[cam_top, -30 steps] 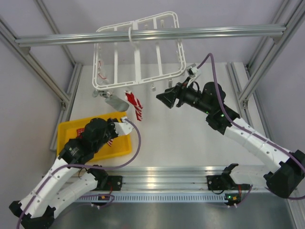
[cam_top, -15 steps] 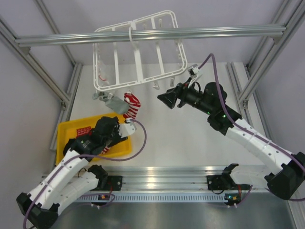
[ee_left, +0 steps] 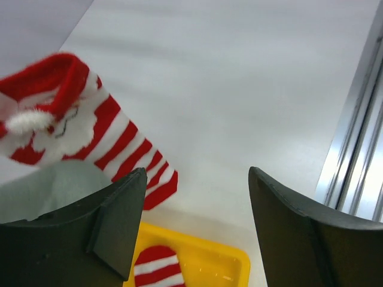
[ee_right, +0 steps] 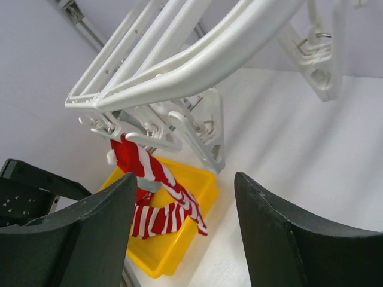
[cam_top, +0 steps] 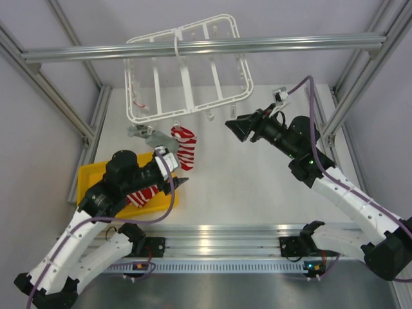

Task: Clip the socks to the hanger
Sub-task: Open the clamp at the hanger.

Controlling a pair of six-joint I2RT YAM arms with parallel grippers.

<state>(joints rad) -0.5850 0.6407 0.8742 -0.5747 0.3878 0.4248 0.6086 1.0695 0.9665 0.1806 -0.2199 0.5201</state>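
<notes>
The hanger [cam_top: 185, 84] is hooked over the rail [cam_top: 290, 44] above the table [cam_top: 257, 187]. Two socks hang from clips at the hanger's near edge, and another sock [cam_top: 143, 194] lies in the yellow tray [cam_top: 90, 175]. The left gripper [cam_top: 181, 183], just past the tray, gapes wide and empty. The right gripper [cam_top: 230, 125], near the hanger, does the same.

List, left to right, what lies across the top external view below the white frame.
yellow plastic tray → hanging red-and-white striped fabric sock → black two-finger right gripper
</notes>
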